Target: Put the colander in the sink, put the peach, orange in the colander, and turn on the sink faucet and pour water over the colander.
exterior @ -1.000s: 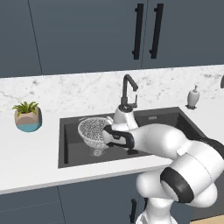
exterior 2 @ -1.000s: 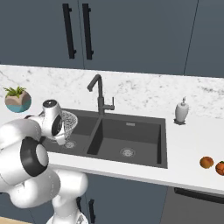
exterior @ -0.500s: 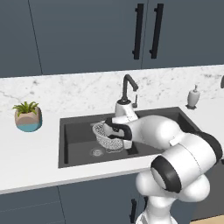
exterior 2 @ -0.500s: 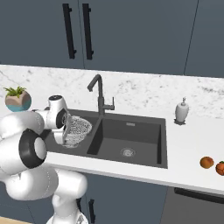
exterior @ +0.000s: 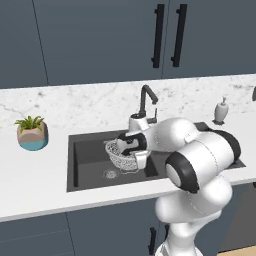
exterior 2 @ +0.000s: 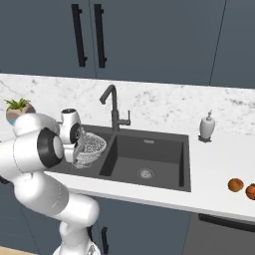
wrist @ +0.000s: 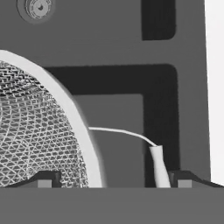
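Observation:
The white wire-mesh colander (exterior: pixel 119 154) (exterior 2: pixel 93 146) (wrist: pixel 39 131) sits slightly tilted in the left basin of the dark sink (exterior: pixel 90 172) (exterior 2: pixel 149 154). My gripper (exterior: pixel 138 156) (exterior 2: pixel 76 149) (wrist: pixel 113 183) is at its rim, open. The rim and a small wire handle lie between the wide-set fingertips (wrist: pixel 183 181), and neither tip presses on them. The black faucet (exterior: pixel 145 101) (exterior 2: pixel 112 107) stands behind the sink with no water running. On the counter at the far right lie the orange (exterior 2: pixel 235 185) and the redder peach (exterior 2: pixel 251 191).
A white soap dispenser (exterior: pixel 220 110) (exterior 2: pixel 206 127) stands behind the sink's right corner. A potted plant (exterior: pixel 32 134) (exterior 2: pixel 17 106) sits on the counter left of the sink. The right basin has a round drain (exterior 2: pixel 145 173). Dark cabinets hang above.
The colander has moved right and come down into the left basin, from held steeply tilted to nearly level. The fingers have spread wider around its rim.

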